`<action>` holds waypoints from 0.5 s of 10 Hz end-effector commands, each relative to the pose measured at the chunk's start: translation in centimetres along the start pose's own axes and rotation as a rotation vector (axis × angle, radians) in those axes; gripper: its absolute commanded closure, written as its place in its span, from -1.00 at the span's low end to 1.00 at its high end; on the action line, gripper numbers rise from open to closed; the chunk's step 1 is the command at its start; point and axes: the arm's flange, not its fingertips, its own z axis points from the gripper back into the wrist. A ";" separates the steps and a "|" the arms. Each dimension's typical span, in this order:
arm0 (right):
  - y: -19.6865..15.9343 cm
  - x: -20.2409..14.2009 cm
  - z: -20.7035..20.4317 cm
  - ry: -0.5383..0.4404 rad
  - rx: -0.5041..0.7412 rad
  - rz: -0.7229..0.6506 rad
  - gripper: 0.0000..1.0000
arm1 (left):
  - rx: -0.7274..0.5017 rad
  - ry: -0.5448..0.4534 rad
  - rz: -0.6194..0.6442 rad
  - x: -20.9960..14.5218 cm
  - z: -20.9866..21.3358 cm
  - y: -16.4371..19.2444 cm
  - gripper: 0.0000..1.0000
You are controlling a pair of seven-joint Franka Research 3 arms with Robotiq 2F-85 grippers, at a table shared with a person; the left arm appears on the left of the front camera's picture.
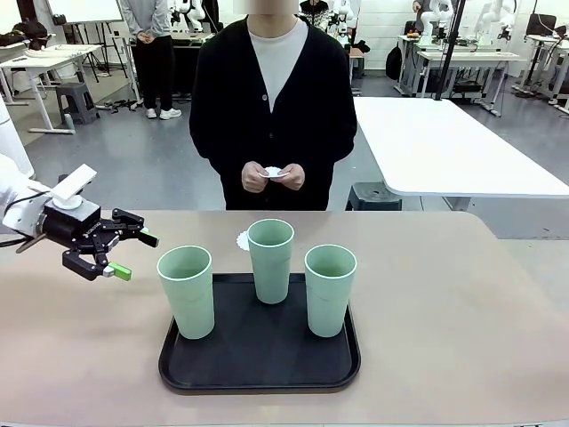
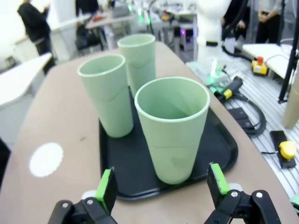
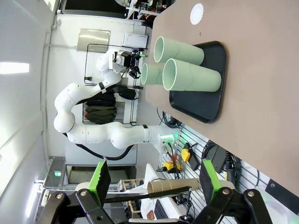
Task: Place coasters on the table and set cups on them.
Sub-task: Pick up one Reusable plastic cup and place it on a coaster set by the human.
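Hovering left tool, jaws spread, near tray edge

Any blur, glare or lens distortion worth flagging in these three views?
Front view: sharp, evenly lit, no harsh shadows around the cups on the tray. Left wrist view: slightly soft, wide-angle stretch enlarges the nearest cup, top-left corner blown out. Right wrist view: rolled sideways, table sharp, wall at left washed out.

A: Front view, centre: what is obscured?
B: The coaster is mostly hidden behind the middle cup. The white item in the person's hands is too small to identify.
A: Left edge?
B: The left arm is cut off.
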 end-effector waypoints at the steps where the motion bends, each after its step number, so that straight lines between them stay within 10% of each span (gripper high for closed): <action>1: 0.0 0.0 0.0 0.000 0.005 0.004 -1.00 | 0.006 -0.080 -0.059 -1.8 -0.7 -0.8 -1.00; 5: 0.0 0.0 0.0 0.000 0.005 0.004 -1.00 | -0.029 -0.139 -0.054 -3.8 -3.2 -1.3 -1.00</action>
